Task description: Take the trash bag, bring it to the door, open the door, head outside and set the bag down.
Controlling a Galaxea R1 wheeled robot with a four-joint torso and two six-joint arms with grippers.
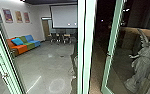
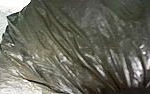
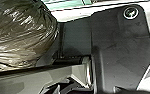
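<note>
Dark, glossy plastic forms the bulging trash bag, close to both wrist cameras, its contents hidden, its folds drawing together and its long axis unclear. Neither the left nor the right gripper's state can be told. Three wall prints, illegible, hang far left; a green-framed glass door stands right, near a winged statue.

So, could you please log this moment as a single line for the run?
bag: close to left wrist | hold: unclear | green door frame: ahead | sofa: left | statue: right
</note>
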